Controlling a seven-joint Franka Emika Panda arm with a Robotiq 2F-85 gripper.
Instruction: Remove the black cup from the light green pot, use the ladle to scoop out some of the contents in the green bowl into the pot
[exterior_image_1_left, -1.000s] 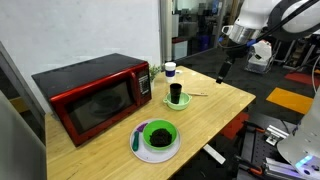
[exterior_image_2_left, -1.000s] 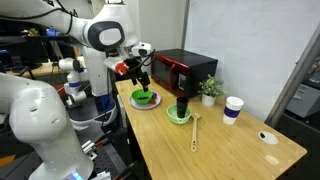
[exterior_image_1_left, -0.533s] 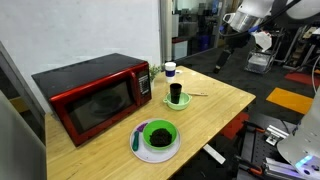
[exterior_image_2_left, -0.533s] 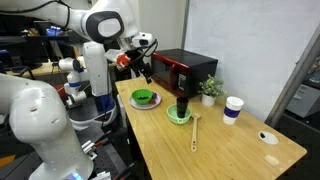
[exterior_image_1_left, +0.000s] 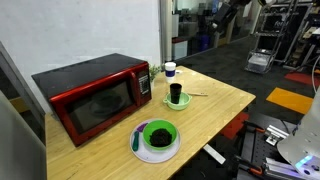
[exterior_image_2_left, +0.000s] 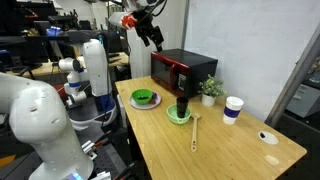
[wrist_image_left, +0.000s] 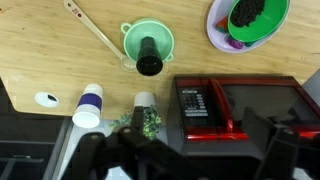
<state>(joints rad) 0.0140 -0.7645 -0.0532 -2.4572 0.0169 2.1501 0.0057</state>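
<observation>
The black cup (wrist_image_left: 149, 62) stands upright inside the light green pot (wrist_image_left: 128, 38) on the wooden table, seen too in both exterior views as cup (exterior_image_1_left: 176, 93) (exterior_image_2_left: 182, 106) and pot (exterior_image_2_left: 178, 117). The ladle (wrist_image_left: 95, 28) (exterior_image_2_left: 195, 130) lies flat on the table beside the pot. The green bowl (wrist_image_left: 257, 15) (exterior_image_1_left: 158, 133) (exterior_image_2_left: 144, 97), with dark contents, sits on a white plate (wrist_image_left: 218, 35). My gripper (wrist_image_left: 185, 160) (exterior_image_2_left: 156, 38) hangs open and empty high above the table, over the microwave end, far from all of them.
A red microwave (exterior_image_1_left: 90, 92) (wrist_image_left: 245, 100) takes up one end of the table. A white cup with a dark band (wrist_image_left: 89, 105) (exterior_image_2_left: 233, 109) and a small potted plant (wrist_image_left: 145, 118) (exterior_image_2_left: 210, 89) stand behind the pot. A small dark mark (exterior_image_2_left: 267, 137) is near the far corner.
The arm has risen steeply; the gripper now sits near the top of both exterior views. Nothing on the table has moved.
</observation>
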